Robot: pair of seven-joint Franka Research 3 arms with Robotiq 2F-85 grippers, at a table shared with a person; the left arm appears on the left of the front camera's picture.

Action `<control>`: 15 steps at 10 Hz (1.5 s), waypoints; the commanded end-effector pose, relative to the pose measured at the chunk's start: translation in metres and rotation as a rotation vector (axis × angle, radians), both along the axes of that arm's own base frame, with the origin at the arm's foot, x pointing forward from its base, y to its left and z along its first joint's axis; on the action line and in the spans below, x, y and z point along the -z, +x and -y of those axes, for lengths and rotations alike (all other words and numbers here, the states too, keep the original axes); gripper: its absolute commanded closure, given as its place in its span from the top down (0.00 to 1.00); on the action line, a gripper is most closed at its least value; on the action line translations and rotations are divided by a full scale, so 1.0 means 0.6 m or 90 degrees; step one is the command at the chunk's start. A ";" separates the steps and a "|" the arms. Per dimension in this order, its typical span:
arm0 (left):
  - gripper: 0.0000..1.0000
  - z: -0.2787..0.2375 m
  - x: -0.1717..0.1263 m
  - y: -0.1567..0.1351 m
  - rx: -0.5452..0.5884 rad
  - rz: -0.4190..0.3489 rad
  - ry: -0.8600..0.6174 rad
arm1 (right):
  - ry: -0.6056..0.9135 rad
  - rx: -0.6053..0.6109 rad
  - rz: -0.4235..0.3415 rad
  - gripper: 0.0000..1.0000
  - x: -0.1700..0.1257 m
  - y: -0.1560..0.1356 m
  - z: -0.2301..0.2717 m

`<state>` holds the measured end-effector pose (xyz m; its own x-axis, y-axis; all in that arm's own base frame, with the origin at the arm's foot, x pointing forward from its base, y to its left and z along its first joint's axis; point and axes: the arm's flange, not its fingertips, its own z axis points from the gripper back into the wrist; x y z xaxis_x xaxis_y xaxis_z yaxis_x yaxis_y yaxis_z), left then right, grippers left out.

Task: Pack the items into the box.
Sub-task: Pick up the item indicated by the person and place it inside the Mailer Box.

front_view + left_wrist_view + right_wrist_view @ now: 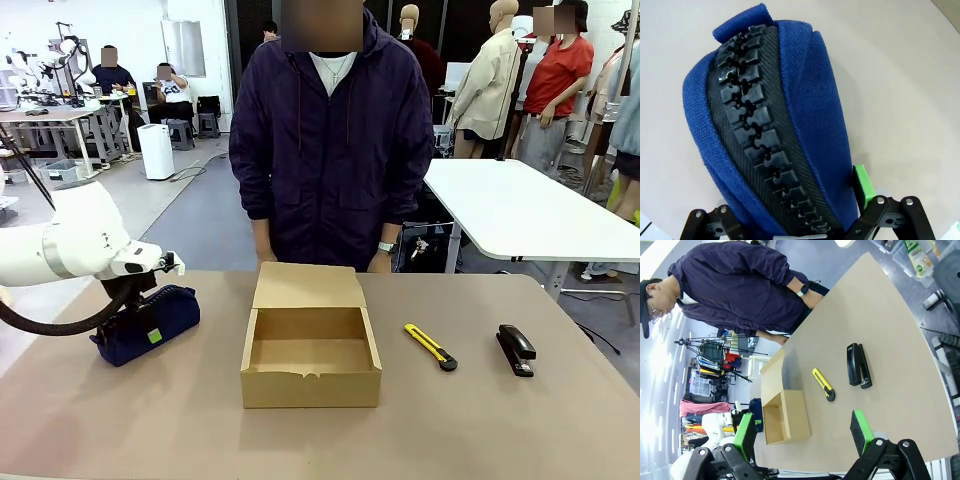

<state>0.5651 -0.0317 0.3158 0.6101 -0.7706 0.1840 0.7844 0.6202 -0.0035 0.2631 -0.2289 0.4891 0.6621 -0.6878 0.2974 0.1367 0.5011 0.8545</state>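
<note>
Status: nothing packed yet. Box (310,372) sits mid-tabletop (150,420), open and empty, with the flap (306,286) standing back on the far side. All three items are outside it.

Pouch (175,312): lying on the tabletop well left of the box, zipper facing the hand above it. Left hand (150,328) is down over its left part, jaws wide and released, straddling the pouch. The wrist view has one green pad (862,184) just beside the fabric; can't tell if it touches. The other pad is hidden behind the pouch. No clamp, and the pouch isn't lifted. I read this as pre-grasp on item one.

Knife (431,346): flat on the tabletop just right of the box, angled. Stapler (516,349): further right, apart from the knife. Both untouched.

Right hand (804,432): up off the tabletop on the stapler's side, jaws released, nothing between them.

Left to do: basically everything. Clamp the pouch, carry it right, set it in, then knife and stapler. The pouch looks close to box-sized, so it probably has to go in aligned with the box's long side, small items on top or alongside.

Surroundings: person (330,150) stands at the far edge right behind the box, arms down, not in the work. Pouch-to-box path is bare tabletop, so the only thing to clear is the box's left wall. The flap is out of the way at the back.
</note>
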 end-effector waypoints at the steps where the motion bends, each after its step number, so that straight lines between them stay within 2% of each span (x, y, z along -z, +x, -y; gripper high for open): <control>1: 1.00 -0.001 -0.015 0.002 -0.004 0.013 0.009 | 0.000 -0.004 0.023 1.00 -0.001 0.003 0.003; 2: 0.40 -0.001 -0.019 0.003 0.000 0.010 0.013 | 0.000 -0.004 0.023 1.00 -0.001 0.003 0.003; 3: 0.00 -0.001 -0.019 0.000 0.001 0.001 0.009 | 0.000 -0.004 0.023 1.00 -0.001 0.003 0.003; 12: 0.00 -0.004 -0.046 -0.011 -0.026 -0.016 0.025 | 0.000 -0.004 0.023 1.00 -0.001 0.003 0.003; 13: 0.00 -0.005 -0.065 -0.015 -0.034 -0.031 0.021 | 0.000 -0.004 0.023 1.00 -0.001 0.003 0.003; 15: 0.00 -0.016 -0.146 -0.035 -0.074 -0.063 -0.024 | 0.000 -0.004 0.023 1.00 -0.001 0.003 0.003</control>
